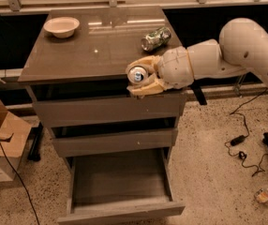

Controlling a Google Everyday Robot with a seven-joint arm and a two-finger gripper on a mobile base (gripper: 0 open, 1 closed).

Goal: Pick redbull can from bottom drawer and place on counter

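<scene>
Sideways from frame right, the robot's cream arm (246,41) reaches L across the cabinet, its bulky rounded link high at the edge and the forearm running roughly level to a thick wrist at the counter's (78,55) front-right corner. The tan pincer (135,79) points L, one finger above and one below, pinching the redbull can (137,74) between them. The can is held roughly upright in the grip, shiny silver top w/ pull tab facing the camera, right over the counter's front edge; whether it touches the surface cannot be told. No brand lettering can be read on it, since only the lid end shows. Farther back on the counter, just behind the wrist, a green-and-white can (155,38) lies tipped over, its print too small to read. A pale bowl (61,26) sits upright near the back-left corner, well apart from both cans. Below, the bottom drawer (120,210) stands pulled out, w/ the two upper drawers shut. At L on the speckled floor, an open cardboard box (5,142) carries part of a dark printed mark, not legible. Black cables (239,139) trail across the floor at R.
</scene>
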